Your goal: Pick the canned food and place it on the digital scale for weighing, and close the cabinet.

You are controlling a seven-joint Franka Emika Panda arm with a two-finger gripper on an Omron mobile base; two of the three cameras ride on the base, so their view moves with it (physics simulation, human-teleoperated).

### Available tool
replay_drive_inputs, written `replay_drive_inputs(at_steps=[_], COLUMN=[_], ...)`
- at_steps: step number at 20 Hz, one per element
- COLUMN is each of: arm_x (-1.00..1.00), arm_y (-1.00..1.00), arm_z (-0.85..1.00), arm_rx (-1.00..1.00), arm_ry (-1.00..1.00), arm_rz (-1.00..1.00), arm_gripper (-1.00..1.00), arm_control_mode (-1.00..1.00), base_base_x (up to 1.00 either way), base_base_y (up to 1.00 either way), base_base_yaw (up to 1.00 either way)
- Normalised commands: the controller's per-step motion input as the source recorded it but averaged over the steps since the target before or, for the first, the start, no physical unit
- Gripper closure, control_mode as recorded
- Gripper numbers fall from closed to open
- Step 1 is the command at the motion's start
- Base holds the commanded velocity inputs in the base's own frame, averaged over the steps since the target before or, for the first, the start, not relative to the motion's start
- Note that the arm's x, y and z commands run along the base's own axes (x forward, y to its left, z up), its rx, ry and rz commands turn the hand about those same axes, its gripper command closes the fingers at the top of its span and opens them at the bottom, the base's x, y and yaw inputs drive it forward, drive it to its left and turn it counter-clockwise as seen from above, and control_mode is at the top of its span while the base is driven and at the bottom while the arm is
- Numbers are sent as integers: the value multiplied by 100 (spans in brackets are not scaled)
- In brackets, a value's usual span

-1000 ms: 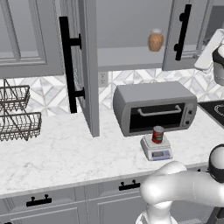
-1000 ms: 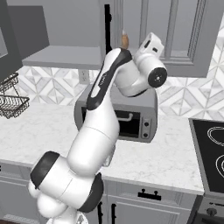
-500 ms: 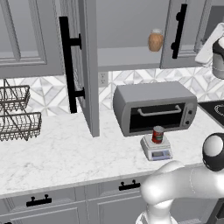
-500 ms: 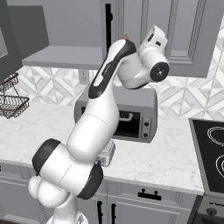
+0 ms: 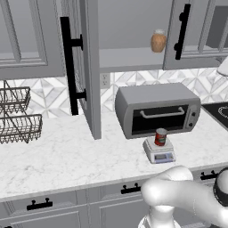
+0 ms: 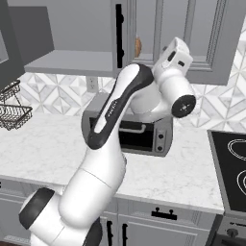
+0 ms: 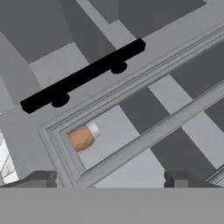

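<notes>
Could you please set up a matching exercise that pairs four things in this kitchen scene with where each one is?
Things:
1. canned food
2. brown jar
3. toaster oven
4. wire baskets

Places:
A. on the open cabinet shelf
B. at the counter's far left
C. on the digital scale
D. on the counter behind the scale

Pairs: 1-C, 2-A, 3-D, 4-B
</notes>
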Motion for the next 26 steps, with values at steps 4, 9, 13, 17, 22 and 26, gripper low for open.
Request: replay_drive_inputs(at_steps=[4,9,13,17,22,26], arm_x=[-100,-100,-92,-87,-100,-100], arm_y=[0,6,36,71,93,100], arm_z=[6,3,10,21,0,7], arm_rx=[8,6,9,6,8,1], arm_ry=[-24,-32,-41,-31,-26,-4], arm_rz=[-5,-6,-7,-11,-23,-23], arm_gripper=[-100,-100,-100,-100,-100,-100], arm_control_mode=[-100,-100,-100,-100,-100,-100], base_base_x=[0,0,0,0,0,0], base_base_y=[0,0,0,0,0,0], base_base_yaw=[0,0,0,0,0,0])
